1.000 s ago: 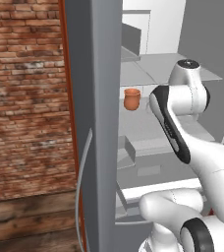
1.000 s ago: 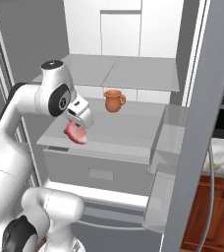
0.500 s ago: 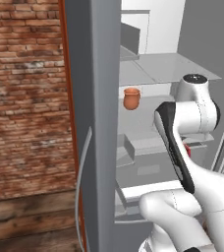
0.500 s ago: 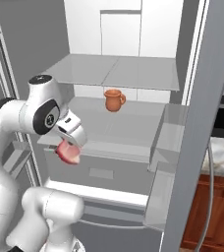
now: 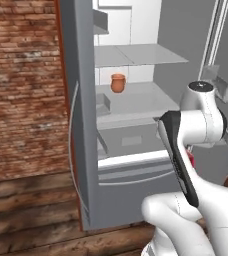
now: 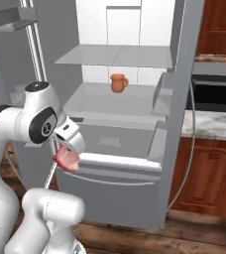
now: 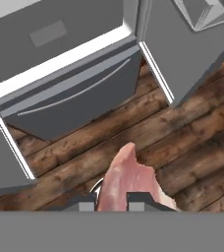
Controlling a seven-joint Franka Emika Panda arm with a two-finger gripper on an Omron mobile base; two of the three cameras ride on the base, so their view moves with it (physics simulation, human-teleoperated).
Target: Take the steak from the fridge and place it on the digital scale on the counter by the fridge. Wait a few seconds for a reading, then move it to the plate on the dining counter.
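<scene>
You had the steak point(image 6: 66, 158) out of the fridge point(image 6: 182, 99) at this moment, so the step in hand was the carry to the scale. The gripper point(image 6: 68, 151) was clenched on the steak, which hung just in front of the fridge's lower drawer point(image 6: 110, 186) and outside the open compartment. In the hand view the steak point(image 7: 128, 179) sat between the two fingertips point(image 7: 87, 204), with wooden floor point(image 7: 182, 133) below it and the drawer front beyond. From the left base view only a sliver of red point(image 5: 191, 159) showed behind the forearm, in front of the fridge's right door.

A terracotta cup point(image 6: 117, 82) stood on the middle shelf inside the fridge, well apart from the steak, and it was no part of your job.

The bench point(image 6: 214, 124) lay just to the right of the fridge, beyond its open right door point(image 6: 184, 64). I could not make out the scale on the part of the bench that showed. Your next move, as I judged it, called for swinging the steak rightward around that door's edge without clipping it, keeping the grip firm since the meat drooped below the fingers, and finding the scale before lowering. The weighing, the wait and the transfer to the plate had not yet been done.
</scene>
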